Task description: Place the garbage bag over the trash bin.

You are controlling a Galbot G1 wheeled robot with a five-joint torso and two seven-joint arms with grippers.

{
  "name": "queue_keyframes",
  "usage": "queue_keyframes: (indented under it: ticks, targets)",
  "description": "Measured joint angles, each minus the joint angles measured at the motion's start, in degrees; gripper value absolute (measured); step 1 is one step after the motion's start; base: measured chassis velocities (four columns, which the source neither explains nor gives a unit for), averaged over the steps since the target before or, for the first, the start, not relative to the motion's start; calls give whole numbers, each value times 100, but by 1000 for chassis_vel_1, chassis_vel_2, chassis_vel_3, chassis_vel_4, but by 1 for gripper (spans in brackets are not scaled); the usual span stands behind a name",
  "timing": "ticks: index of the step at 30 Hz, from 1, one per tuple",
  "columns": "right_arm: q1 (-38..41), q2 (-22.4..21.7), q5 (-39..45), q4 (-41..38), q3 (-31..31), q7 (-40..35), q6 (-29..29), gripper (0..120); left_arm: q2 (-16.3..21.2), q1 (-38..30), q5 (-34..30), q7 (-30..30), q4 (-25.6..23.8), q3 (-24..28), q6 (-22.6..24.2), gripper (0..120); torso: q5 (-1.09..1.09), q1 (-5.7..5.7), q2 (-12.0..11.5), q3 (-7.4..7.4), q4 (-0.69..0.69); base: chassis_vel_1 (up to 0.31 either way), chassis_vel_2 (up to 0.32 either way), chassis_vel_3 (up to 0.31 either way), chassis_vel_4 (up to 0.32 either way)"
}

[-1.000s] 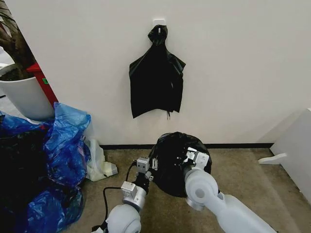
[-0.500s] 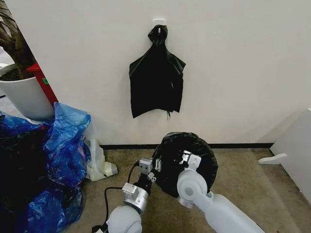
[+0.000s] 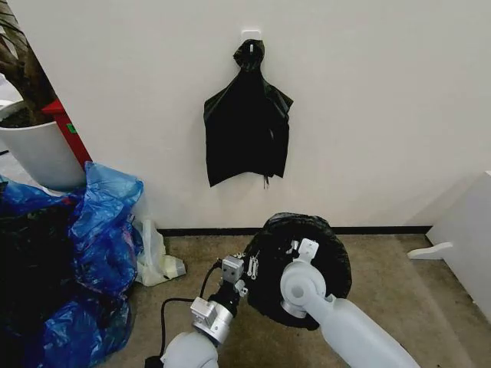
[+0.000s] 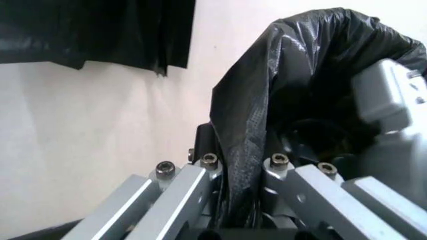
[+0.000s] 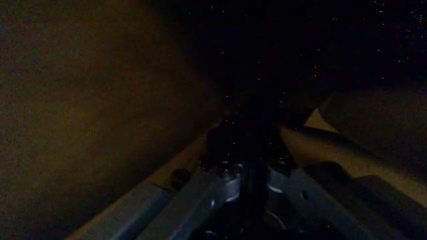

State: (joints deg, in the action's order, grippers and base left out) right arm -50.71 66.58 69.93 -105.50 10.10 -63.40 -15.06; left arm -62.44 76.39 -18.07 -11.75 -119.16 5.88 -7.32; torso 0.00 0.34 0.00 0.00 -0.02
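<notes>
Garbage bag: the garbage bag (image 3: 307, 261) was draped over a round shape on the floor (image 3: 399, 284) by the wall (image 3: 368, 115); its film ran straight up from between the left fingers.
Trash bin: the trash bin was hidden under the black film, so its rim could not be made out.
Left gripper: the left gripper (image 4: 237, 172) had its fingers narrowed on a fold of the bag at the near left edge of the bundle.
Right gripper: the right gripper (image 3: 303, 249) reached into the top of the bag; its wrist view was dark, and its fingers were closed.
Risk: in my judgement, the thin film could slip from the left fingers or tear if pulled hard, and uneven tugging could tip the bin.
Surroundings: a bundle of black bags (image 3: 247, 130) hung on the wall, well beyond the fingers; blue bags (image 3: 100, 222) lay far off to the left.
</notes>
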Motion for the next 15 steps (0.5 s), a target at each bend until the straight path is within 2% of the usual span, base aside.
queue_keyframes:
  ticks: [11, 15]
  targets:
    - [-49, 22, -20, 130, -127, 113, -19, 0, -21, -26, -74, 164, -41, 27, -1, 4, 0, 0, 0, 0, 0, 0, 0, 0, 0]
    - [-73, -30, 19, -37, -122, 96, -19, 0, -79, -66, -71, 93, 77, 10, -18, 4, 1, 0, 0, 0, 0, 0, 0, 0, 0]
